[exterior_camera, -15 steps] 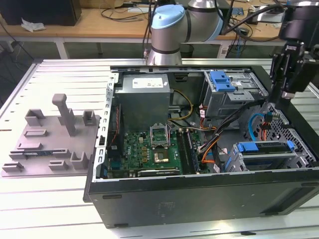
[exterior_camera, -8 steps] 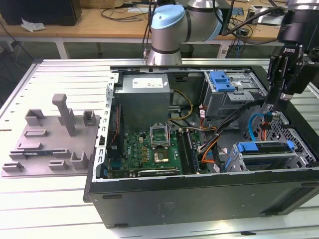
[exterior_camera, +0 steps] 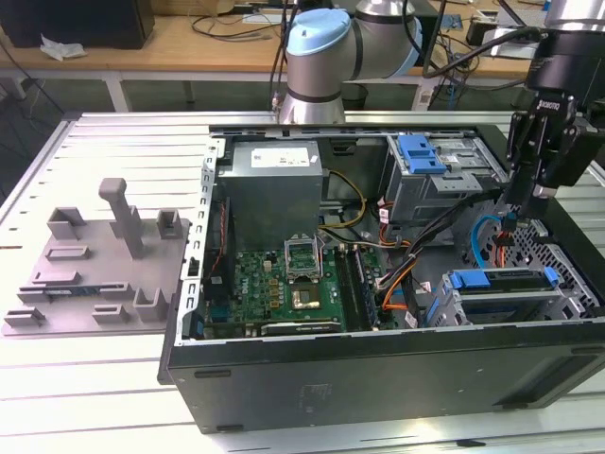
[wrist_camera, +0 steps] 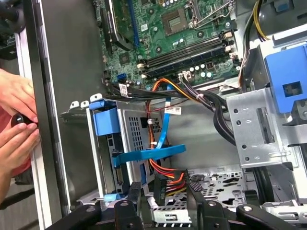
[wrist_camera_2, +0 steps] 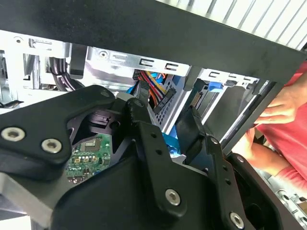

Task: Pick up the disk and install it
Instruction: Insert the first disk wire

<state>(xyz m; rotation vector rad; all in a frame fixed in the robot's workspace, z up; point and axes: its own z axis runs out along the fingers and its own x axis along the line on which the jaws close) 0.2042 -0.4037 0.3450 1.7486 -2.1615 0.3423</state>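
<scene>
From the exterior view's left, I saw the grey holder [exterior_camera: 95, 260] standing on the counter [exterior_camera: 57, 378], with the open computer case [exterior_camera: 378, 378] just beside it. The motherboard [exterior_camera: 284, 279] lay in the case's middle.

Further toward the exterior view's right, the disk [exterior_camera: 515, 277] stood on edge in the drive cage [exterior_camera: 501, 307] at the case's near corner, its blue rail end facing the motherboard. It looked seated there, though I couldn't tell how fully. Its long axis ran across that view, from left to right.

The tool [exterior_camera: 527, 197] hung furthest right, pointing down into the case, above the disk and a little behind it, not touching it. In the first wrist view the tool [wrist_camera: 165, 203] had its fingers [wrist_camera: 128, 207] spread wide with nothing gripped, and a bundle of power cables [wrist_camera: 165, 179] showed beyond the gap. A person's hands [wrist_camera: 17, 115] rested outside the case wall.

I judged that the disk lay close by, below the tool and toward the case's near side.
</scene>
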